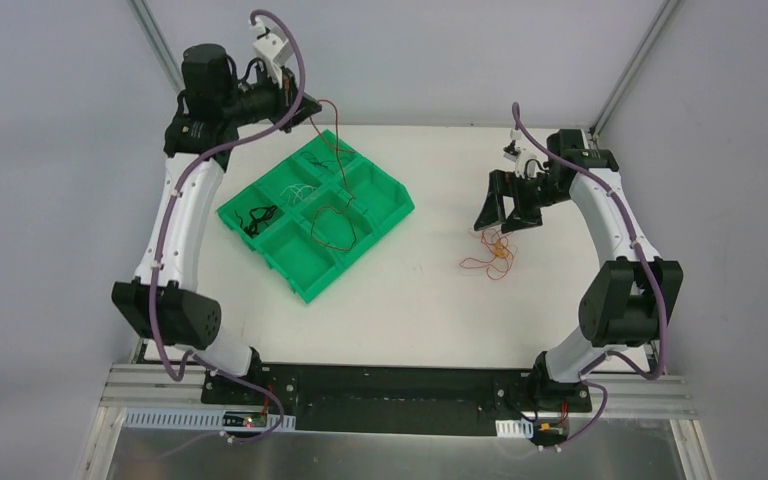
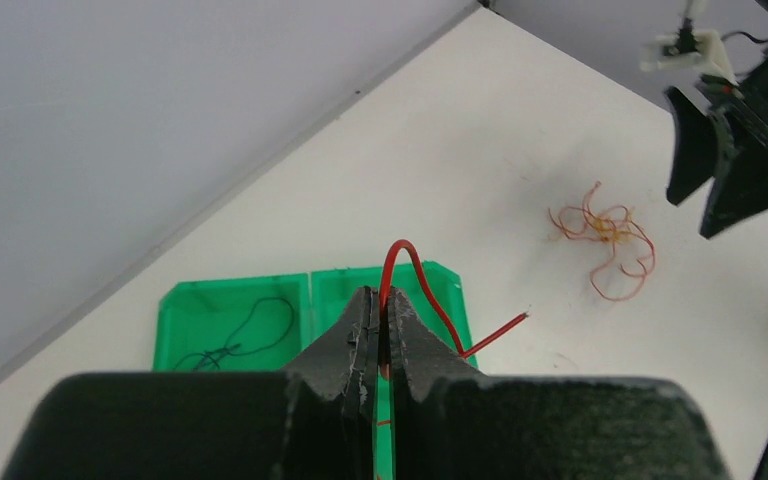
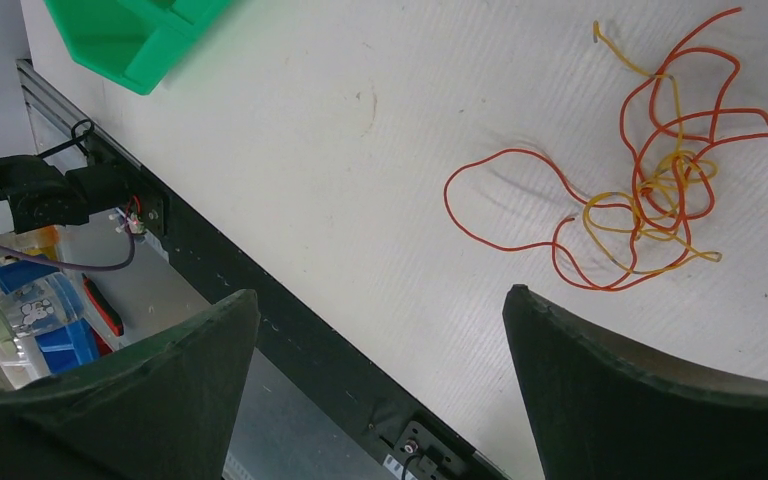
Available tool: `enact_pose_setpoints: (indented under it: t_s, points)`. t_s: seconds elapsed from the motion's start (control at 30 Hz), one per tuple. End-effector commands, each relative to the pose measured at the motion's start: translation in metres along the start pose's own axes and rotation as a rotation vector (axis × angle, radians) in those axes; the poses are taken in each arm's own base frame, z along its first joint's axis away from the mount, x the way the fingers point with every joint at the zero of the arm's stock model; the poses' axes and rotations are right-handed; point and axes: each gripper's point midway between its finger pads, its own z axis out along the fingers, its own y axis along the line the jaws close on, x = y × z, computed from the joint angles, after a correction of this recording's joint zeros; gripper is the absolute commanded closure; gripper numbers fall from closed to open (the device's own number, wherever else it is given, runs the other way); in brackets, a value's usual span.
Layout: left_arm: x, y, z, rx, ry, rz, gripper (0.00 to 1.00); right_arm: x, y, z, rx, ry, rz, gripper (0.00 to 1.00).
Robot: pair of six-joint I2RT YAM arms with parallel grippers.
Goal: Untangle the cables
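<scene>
Grey walls enclose a white tabletop.

Top view: a green tray, divided into compartments, sits left of centre and is turned diagonally. The left fingers are raised beyond its far corner. A red wire runs from them down into a compartment on the tray's right side and lies there in a loop. A black wire lies in the compartment at the tray's left corner. Faint pale strands show in a middle compartment, but their colour is unclear.

Left wrist view: the grip, too small to read from above, is plain here. The left fingers are clenched on the red wire. It arches above the tips, and one free end sticks out to the right.

The right fingers are spread wide and hold nothing. They hover over the tangle, which lies on the bare tabletop well apart from the tray.

Right wrist view: what looks like a reddish scribble from above resolves beyond the right fingers. The tangle is made of red, orange and yellow strands, knotted towards the right. One red loop reaches out to the left. A corner of the tray shows at upper left.
</scene>
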Motion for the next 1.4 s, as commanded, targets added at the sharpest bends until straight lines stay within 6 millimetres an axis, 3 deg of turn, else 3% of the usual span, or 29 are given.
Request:
enact_pose_setpoints:
  t_s: [0.0, 0.1, 0.3, 0.57, 0.73, 0.97, 1.2, 1.27, 1.37]
  points:
    - [-0.049, 0.021, 0.01, -0.057, -0.105, -0.028, 1.0, -0.01, 0.005, -0.007, 0.006, -0.033, -0.016, 0.04]
    - [-0.036, 0.026, 0.023, -0.024, -0.079, -0.065, 1.0, -0.009, 0.005, -0.007, 0.011, -0.033, -0.018, 0.04]
    - [0.001, 0.004, 0.026, 0.155, -0.039, -0.051, 1.0, -0.006, 0.004, -0.009, 0.021, -0.031, -0.023, 0.05]
    - [0.067, 0.025, -0.032, 0.126, 0.07, -0.026, 1.0, 0.005, 0.006, -0.011, 0.026, -0.026, -0.028, 0.05]
    - [0.119, 0.03, -0.041, 0.066, 0.2, 0.044, 1.0, 0.006, 0.005, -0.01, 0.025, -0.021, -0.023, 0.05]
    - [0.174, 0.035, -0.014, 0.004, 0.382, 0.109, 1.0, 0.003, 0.003, -0.008, 0.03, -0.017, -0.015, 0.05]
    - [0.202, 0.049, 0.037, -0.126, 0.411, 0.193, 1.0, 0.01, -0.001, -0.007, 0.048, -0.007, -0.013, 0.04]
    - [0.207, 0.054, 0.045, -0.152, 0.402, 0.212, 1.0, 0.012, -0.001, -0.007, 0.052, -0.005, -0.013, 0.04]
    - [0.234, 0.051, 0.048, -0.14, 0.436, 0.234, 1.0, 0.015, -0.002, -0.008, 0.059, 0.0, -0.017, 0.04]
